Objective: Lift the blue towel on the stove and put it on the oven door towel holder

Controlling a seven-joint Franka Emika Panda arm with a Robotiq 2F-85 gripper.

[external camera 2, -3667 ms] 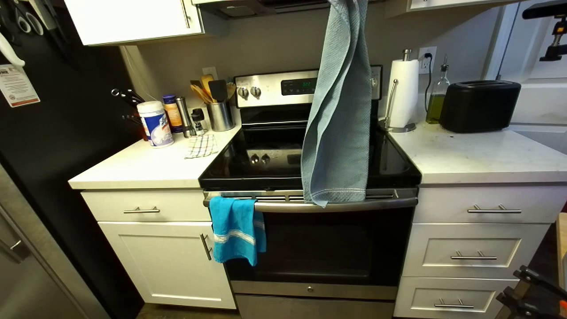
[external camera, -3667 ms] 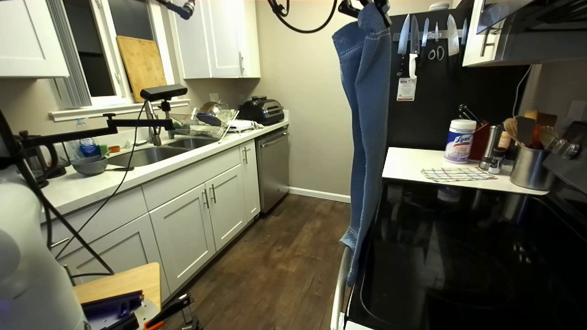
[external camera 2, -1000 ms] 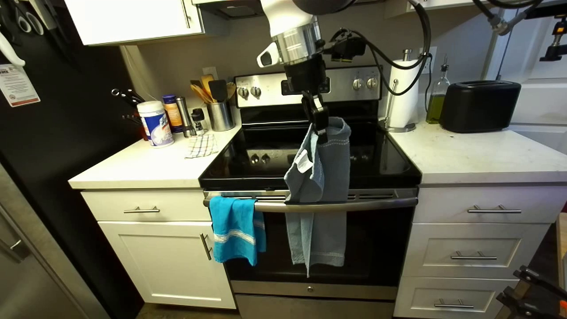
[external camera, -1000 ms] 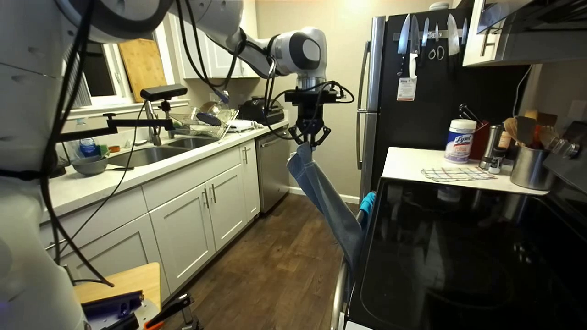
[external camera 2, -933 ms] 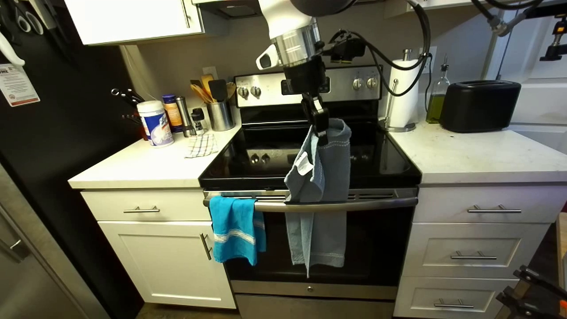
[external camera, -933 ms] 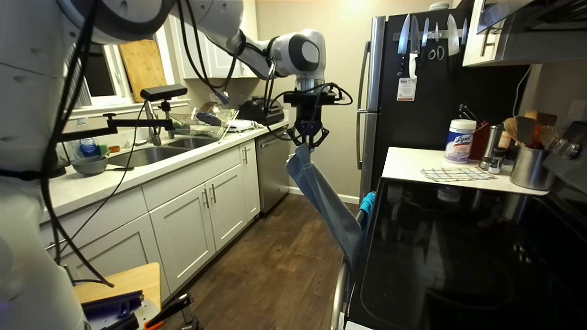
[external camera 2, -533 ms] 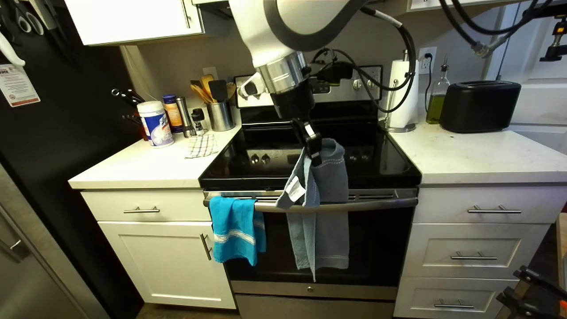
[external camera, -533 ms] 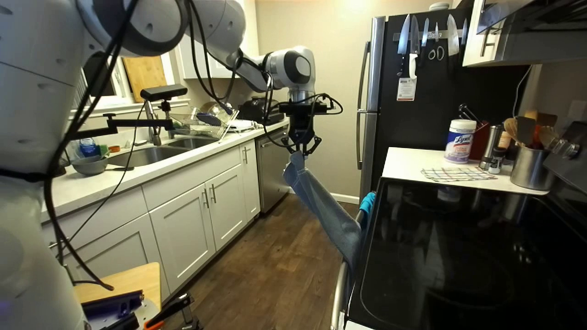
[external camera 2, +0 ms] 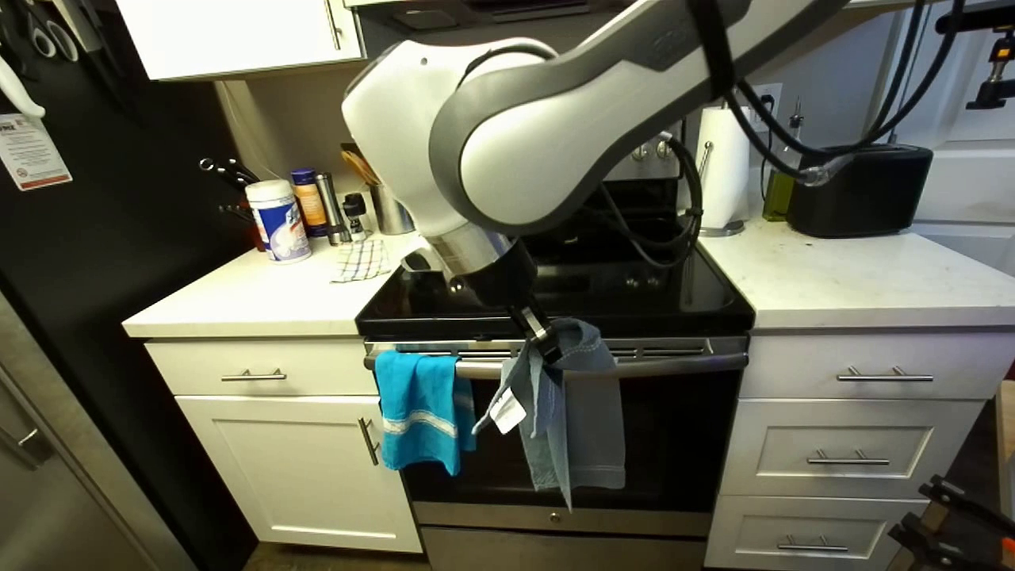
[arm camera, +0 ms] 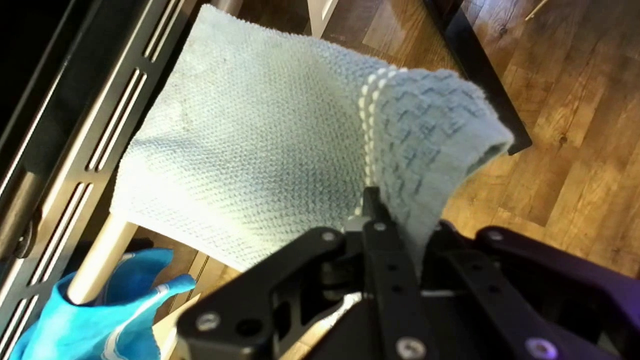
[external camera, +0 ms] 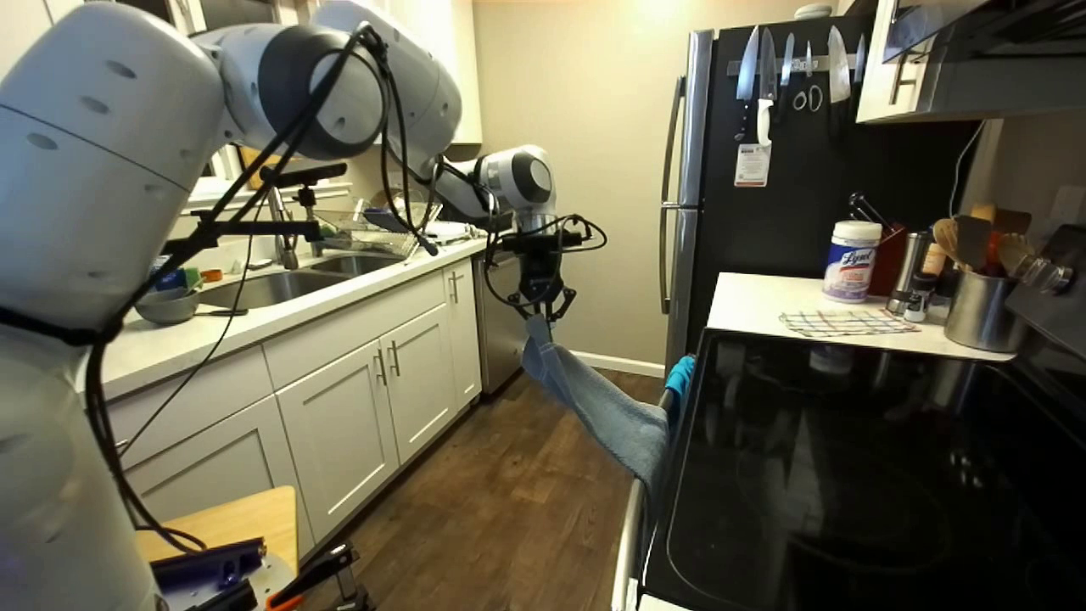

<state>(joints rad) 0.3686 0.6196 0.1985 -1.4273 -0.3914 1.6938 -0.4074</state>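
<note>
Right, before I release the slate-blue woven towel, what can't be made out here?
Wrist view: how much cloth the black metal gripper pinches, hidden between its fingers.
Wrist view: part of the slim pale oven-door bar, under the slate-blue towel.
Wrist view: lower end of the turquoise striped towel, cut off by the bottom edge.
In an exterior view: any print on the white rectangular tag, too small.

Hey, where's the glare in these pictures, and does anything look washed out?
Wrist view: a bright patch on the blue towel near the oven handle, its weave faint there; in an exterior view, the glossy stove top mirrors the wipes tub; in an exterior view, the upper cabinet is washed out nearly to plain white.
</note>
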